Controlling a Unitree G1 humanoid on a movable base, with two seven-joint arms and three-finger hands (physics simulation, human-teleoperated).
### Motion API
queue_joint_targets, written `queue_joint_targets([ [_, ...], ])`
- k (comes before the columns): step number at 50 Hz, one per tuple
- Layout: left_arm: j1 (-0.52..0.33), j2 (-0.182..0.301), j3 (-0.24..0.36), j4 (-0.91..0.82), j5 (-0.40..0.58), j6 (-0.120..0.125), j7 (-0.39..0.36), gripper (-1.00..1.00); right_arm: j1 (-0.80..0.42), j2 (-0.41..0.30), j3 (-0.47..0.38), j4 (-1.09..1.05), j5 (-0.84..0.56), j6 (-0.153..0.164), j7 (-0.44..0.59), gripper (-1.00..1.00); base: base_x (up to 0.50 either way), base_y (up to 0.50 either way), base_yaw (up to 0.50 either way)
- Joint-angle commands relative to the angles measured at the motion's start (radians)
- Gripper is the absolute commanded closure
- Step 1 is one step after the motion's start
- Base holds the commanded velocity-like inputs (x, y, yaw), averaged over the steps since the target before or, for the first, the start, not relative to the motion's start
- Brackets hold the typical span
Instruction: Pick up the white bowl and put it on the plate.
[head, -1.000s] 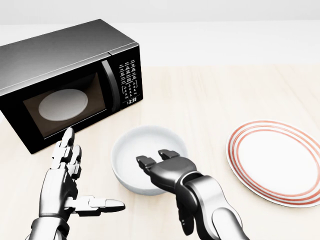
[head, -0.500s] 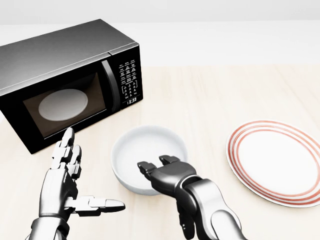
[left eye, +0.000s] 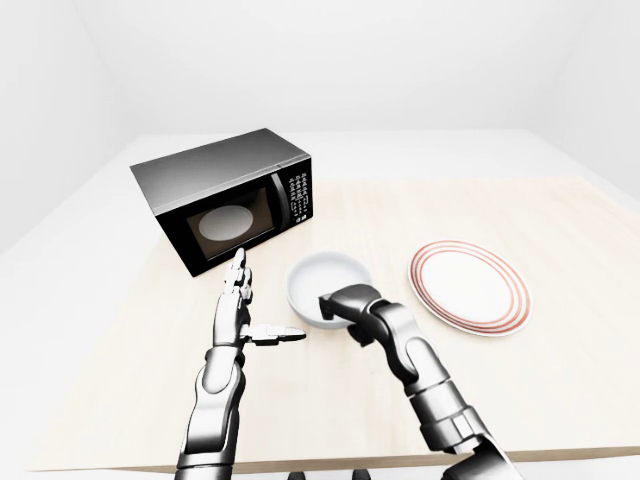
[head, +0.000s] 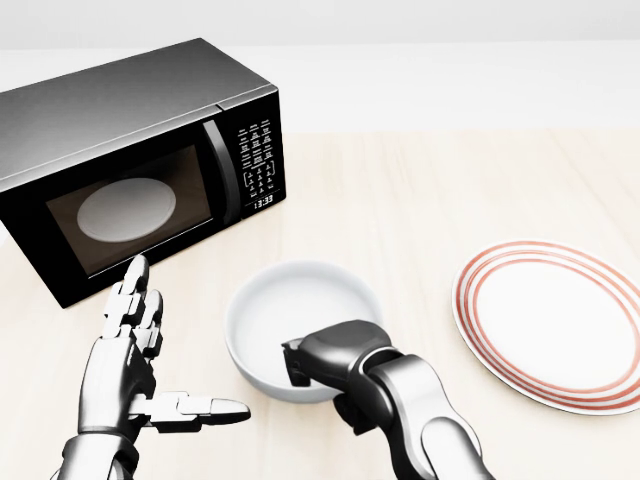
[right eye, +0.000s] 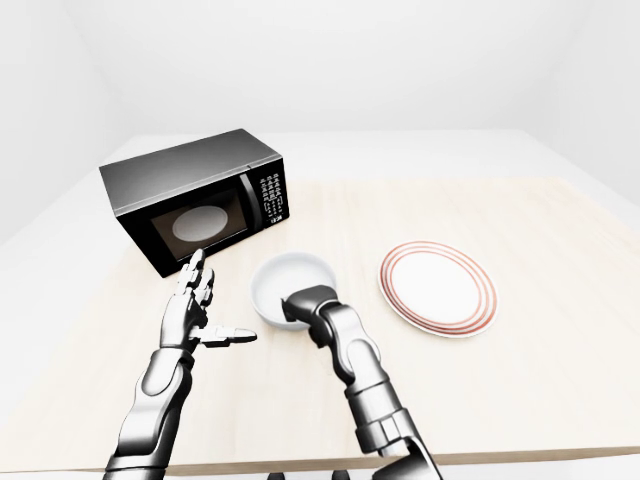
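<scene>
The white bowl (head: 300, 315) sits on the light wooden table, in the lower middle of the head view. My right hand (head: 308, 368) reaches in from the bottom, and its dark fingers are curled shut over the bowl's near rim. The white plate with red rings (head: 556, 325) lies flat to the right of the bowl, a short gap away. My left hand (head: 160, 365) is open and empty to the left of the bowl, with its fingers straight and its thumb pointing at the bowl, not touching it.
A black microwave (head: 130, 165) with its door shut stands at the upper left, beyond my left hand. The table's near edge (left eye: 330, 462) runs along the bottom of the left-eye view.
My right hand's fingers have closed down over the bowl's near rim, and the bowl has shifted slightly toward me. The left hand has not moved.
</scene>
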Motion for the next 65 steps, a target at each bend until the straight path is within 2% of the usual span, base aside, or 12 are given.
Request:
queue_joint_targets([
  [1,0.0,0.0,0.0,0.0,0.0,0.0,0.0,-1.0,0.022,0.0,0.007,0.02,-0.014,0.0,0.0,1.0,0.0,0.0,0.0],
  [10,0.0,0.0,0.0,0.0,0.0,0.0,0.0,-1.0,0.013,0.007,0.008,0.018,-0.005,0.0,0.0,1.0,0.0,0.0,0.0],
  [15,0.0,0.0,0.0,0.0,0.0,0.0,0.0,-1.0,-0.042,0.02,-0.011,0.047,0.009,0.0,-0.003,1.0,0.0,0.0,0.0],
  [20,0.0,0.0,0.0,0.0,0.0,0.0,0.0,-1.0,-0.105,0.028,-0.032,0.08,0.04,0.0,-0.144,1.0,0.0,0.0,0.0],
  [23,0.0,0.0,0.0,0.0,0.0,0.001,0.0,-1.0,-0.173,0.028,-0.054,0.118,0.055,0.0,-0.308,1.0,0.0,0.0,0.0],
  [25,0.0,0.0,0.0,0.0,0.0,0.0,0.0,-1.0,-0.19,0.024,-0.056,0.12,0.056,0.005,-0.364,1.0,0.0,0.0,0.0],
  [30,0.0,0.0,0.0,0.0,0.0,0.0,0.0,-1.0,-0.202,0.021,-0.056,0.116,0.081,0.024,-0.421,1.0,0.0,0.0,0.0],
  [35,0.0,0.0,0.0,0.0,0.0,0.0,0.0,-1.0,-0.204,0.019,-0.05,0.117,0.069,0.024,-0.466,1.0,0.0,0.0,0.0],
  [39,0.0,0.0,0.0,0.0,0.0,0.0,0.0,-1.0,-0.21,0.015,-0.052,0.109,0.056,0.038,-0.505,1.0,0.0,0.0,0.0],
  [53,0.0,0.0,0.0,0.0,0.0,0.0,0.0,-1.0,-0.154,0.015,-0.038,0.1,0.009,0.029,-0.639,1.0,0.0,0.0,0.0],
  [56,0.0,0.0,0.0,0.0,0.0,0.0,0.0,-1.0,-0.131,0.015,-0.034,0.076,-0.018,0.037,-0.678,1.0,0.0,0.0,0.0],
  [65,0.0,0.0,0.0,0.0,0.0,0.0,0.0,-1.0,-0.09,0.001,-0.039,0.045,-0.055,0.037,-0.735,1.0,0.0,0.0,0.0],
])
